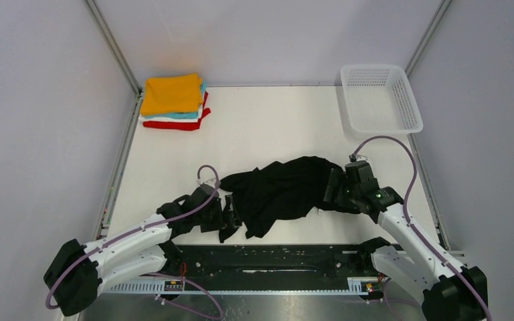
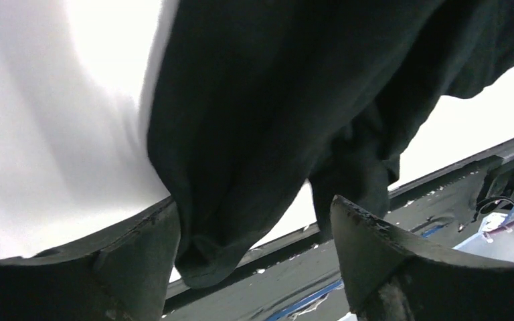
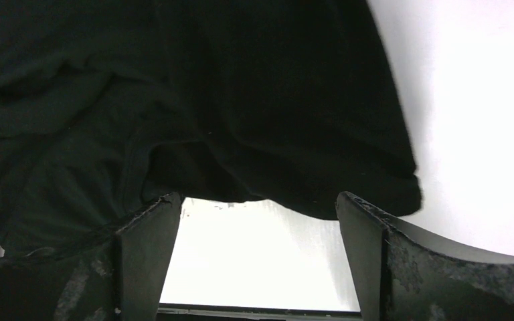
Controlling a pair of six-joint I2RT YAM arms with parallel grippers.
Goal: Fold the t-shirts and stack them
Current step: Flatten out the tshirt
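I see the black t-shirt crumpled near the front edge of the white table, between both arms; my left gripper stands wide open, cloth hanging loose between its fingers; my right gripper gapes at the shirt's edge, gripping nothing; the folded t-shirts are stacked far left, orange on top.

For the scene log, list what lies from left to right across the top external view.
stack of folded t-shirts → left tool → black t-shirt → right tool → white mesh basket
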